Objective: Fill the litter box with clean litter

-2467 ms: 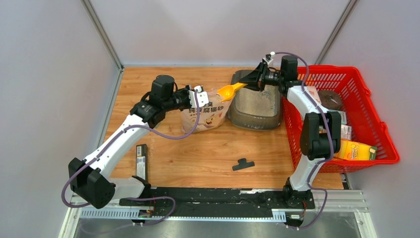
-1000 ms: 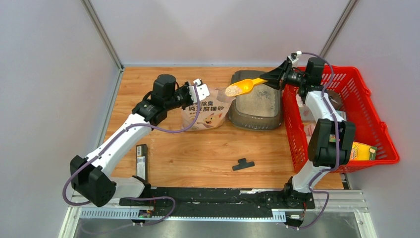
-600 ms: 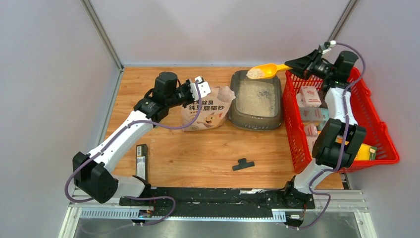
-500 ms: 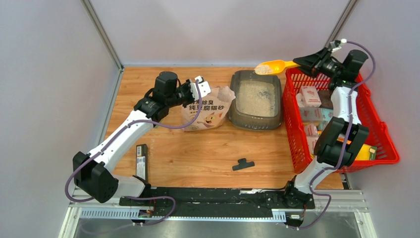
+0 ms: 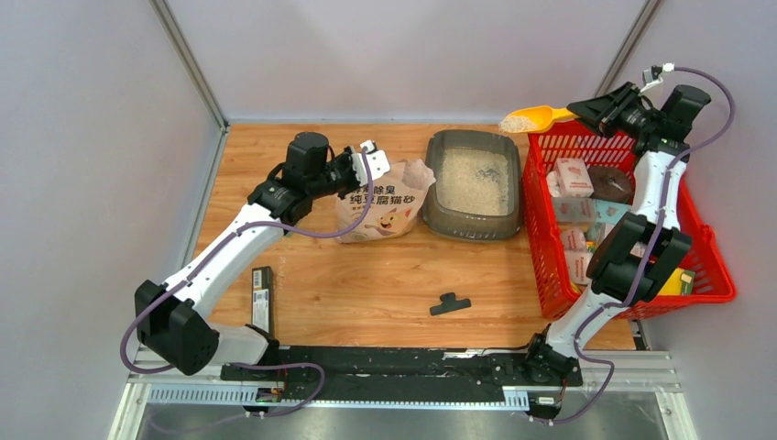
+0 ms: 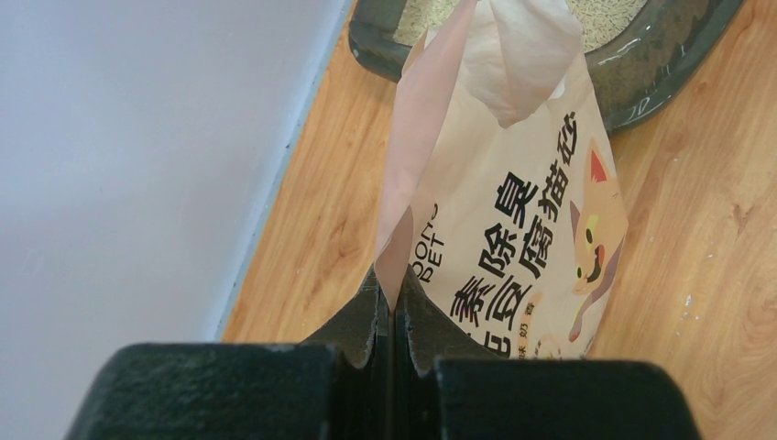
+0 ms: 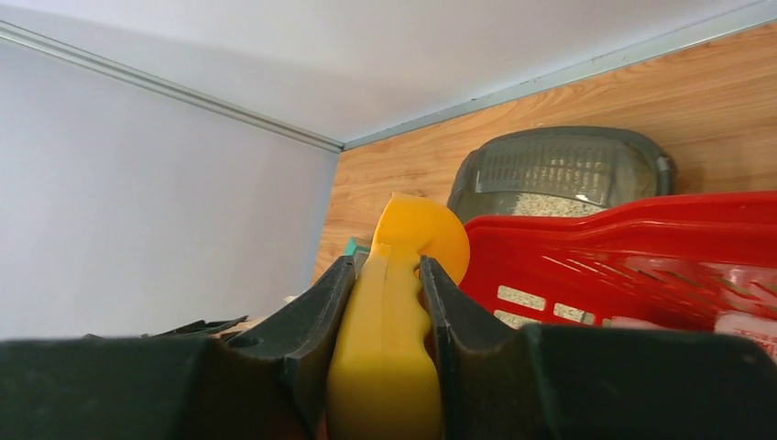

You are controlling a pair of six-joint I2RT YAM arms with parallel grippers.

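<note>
Clamped on the loaded yellow scoop point(image 5: 541, 116), our right gripper point(image 5: 579, 108) has swung past the litter box point(image 5: 436, 197), so we risk spilling clean litter point(image 5: 518, 122) outside it; our left gripper point(image 5: 373, 165) pinches the bag point(image 5: 385, 213).

Wooden table point(image 5: 385, 266), litter box point(image 5: 472, 225), printed bag point(image 5: 380, 215), red basket point(image 5: 539, 257), black T-shaped part point(image 5: 450, 303), dark flat bar point(image 5: 261, 298)

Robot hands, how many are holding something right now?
2. The left gripper pinches the litter bag next to the litter box. The right gripper grips the yellow scoop, held up near the red basket.
</note>
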